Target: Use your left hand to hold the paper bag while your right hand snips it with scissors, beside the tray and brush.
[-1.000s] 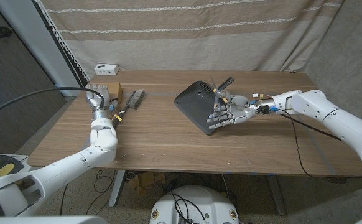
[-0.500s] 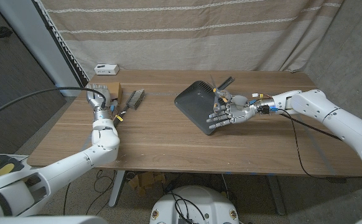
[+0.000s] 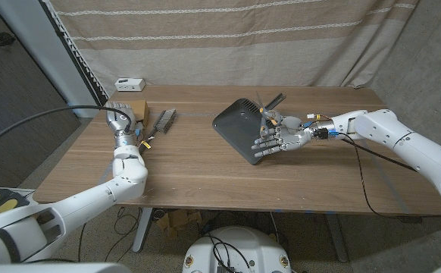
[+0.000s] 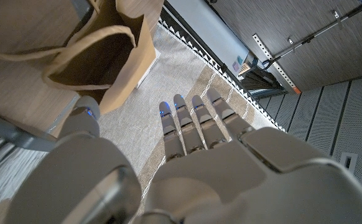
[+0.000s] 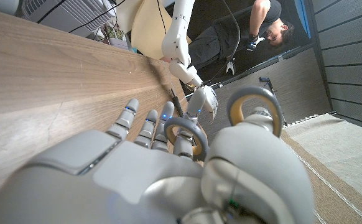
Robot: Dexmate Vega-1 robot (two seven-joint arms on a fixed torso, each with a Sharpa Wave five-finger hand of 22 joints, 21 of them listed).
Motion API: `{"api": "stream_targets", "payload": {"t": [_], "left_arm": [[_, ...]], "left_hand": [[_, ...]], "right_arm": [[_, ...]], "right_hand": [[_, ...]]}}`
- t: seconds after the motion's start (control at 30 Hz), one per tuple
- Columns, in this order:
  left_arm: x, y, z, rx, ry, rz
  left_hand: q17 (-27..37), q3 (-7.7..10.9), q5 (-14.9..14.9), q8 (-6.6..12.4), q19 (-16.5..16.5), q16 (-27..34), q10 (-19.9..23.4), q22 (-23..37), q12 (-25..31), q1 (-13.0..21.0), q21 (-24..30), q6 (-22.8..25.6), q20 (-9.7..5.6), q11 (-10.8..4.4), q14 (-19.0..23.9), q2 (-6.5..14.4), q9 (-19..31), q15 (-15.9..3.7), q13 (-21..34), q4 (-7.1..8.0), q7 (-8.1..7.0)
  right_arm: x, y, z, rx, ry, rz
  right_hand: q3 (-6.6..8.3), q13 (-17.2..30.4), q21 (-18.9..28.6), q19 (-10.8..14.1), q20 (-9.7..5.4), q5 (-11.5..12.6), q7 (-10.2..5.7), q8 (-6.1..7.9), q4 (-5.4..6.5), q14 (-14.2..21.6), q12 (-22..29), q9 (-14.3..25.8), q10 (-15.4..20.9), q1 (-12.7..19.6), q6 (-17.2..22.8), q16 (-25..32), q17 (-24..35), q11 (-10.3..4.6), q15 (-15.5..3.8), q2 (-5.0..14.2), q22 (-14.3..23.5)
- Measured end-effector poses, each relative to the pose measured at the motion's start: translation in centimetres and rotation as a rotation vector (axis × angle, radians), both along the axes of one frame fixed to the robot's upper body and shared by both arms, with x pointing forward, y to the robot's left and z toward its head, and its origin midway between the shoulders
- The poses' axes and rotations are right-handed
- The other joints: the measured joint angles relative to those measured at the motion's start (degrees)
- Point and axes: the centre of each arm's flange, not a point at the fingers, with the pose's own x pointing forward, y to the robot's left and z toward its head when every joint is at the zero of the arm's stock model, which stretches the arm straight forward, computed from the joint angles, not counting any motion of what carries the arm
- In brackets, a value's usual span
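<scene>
The right robot hand (image 3: 275, 139) grips the scissors (image 3: 268, 114), blades toward the far edge; the left robot hand (image 3: 121, 115) spreads empty beside the paper bag (image 3: 138, 108).

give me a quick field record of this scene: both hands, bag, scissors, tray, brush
left hand: raised by the paper bag, fingers straight, holding nothing
right hand: over the tray's near edge, fingers through the scissors' handles
paper bag: brown, far left of the table, mouth open in the left wrist view
scissors: grey and yellow handles, on the right hand
tray: dark, mid-table
brush: just right of the bag
cutting: not yet begun
</scene>
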Motion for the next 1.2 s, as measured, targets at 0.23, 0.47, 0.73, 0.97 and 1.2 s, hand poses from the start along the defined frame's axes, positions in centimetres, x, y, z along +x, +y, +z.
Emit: {"api": "stream_targets", "payload": {"t": [0.23,0.47,0.73,0.97,1.2], "left_arm": [[0.3,0.0,-0.1,0.004,0.007,0.017],[0.6,-0.1,-0.1,0.009,0.002,0.031],[1.0,-0.2,-0.3,0.009,-0.004,0.042],[1.2,-0.2,-0.4,0.013,-0.014,0.052],[1.6,-0.3,-0.4,0.019,-0.011,0.079]], "left_hand": [[0.0,0.14,-0.2,0.0,-0.6,0.0,0.3,0.3,0.0,0.5,-0.4,0.2,0.0,1.9,-0.4,-0.2,0.3,0.0,0.0,-0.14,0.83],[0.0,0.14,-1.1,0.0,-0.6,0.0,-0.1,0.3,0.0,1.1,-1.0,1.2,0.0,5.23,-1.1,-0.2,0.3,0.11,0.2,-0.14,2.36],[0.1,0.14,-1.8,0.61,-1.2,-0.3,0.0,0.3,0.0,1.5,-1.5,2.4,0.0,9.21,-1.7,0.3,0.3,0.34,0.4,-0.14,4.25],[0.1,0.37,-2.5,0.91,-1.2,-0.3,-0.4,0.3,0.3,2.3,-1.5,3.5,0.01,10.2,-1.9,0.5,0.5,0.52,0.7,-0.37,5.39],[0.2,0.84,-4.1,1.04,-2.9,-0.3,-1.8,0.3,-1.2,3.1,-2.8,4.2,-0.01,10.65,-3.7,0.8,0.5,0.27,1.0,-0.36,9.12]], "right_arm": [[0.1,0.0,0.0,0.003,0.003,-0.001],[0.2,0.2,0.1,0.004,0.006,-0.001],[0.4,0.3,0.1,0.003,0.009,-0.003],[0.5,0.4,0.2,0.002,0.011,-0.006],[0.6,0.4,0.3,0.001,0.011,-0.009]], "right_hand": [[0.0,0.0,-0.4,0.0,0.0,0.0,0.0,0.0,0.0,0.0,0.0,-0.2,0.0,0.0,0.0,0.0,0.0,0.01,0.0,0.0,0.0],[0.0,0.0,-0.6,0.0,0.0,0.0,0.0,0.0,0.01,0.0,0.0,-0.2,0.0,0.0,0.0,0.0,0.0,-0.04,0.0,0.0,0.0],[0.01,0.0,-0.8,0.0,0.0,0.0,0.0,-0.01,0.02,0.0,0.0,-0.2,0.1,0.0,0.0,0.0,0.0,-0.15,0.0,0.0,0.0],[-0.12,0.0,-0.8,0.0,0.0,0.0,0.0,-0.01,-0.11,0.0,0.0,-0.2,0.1,0.0,0.0,-0.2,0.0,-0.13,0.0,0.0,0.0],[-0.12,0.0,-1.1,0.0,0.0,0.0,0.0,-0.01,-0.11,0.0,-0.2,-0.2,0.1,0.0,0.0,-0.2,0.0,-0.13,0.0,0.0,0.0]]}}
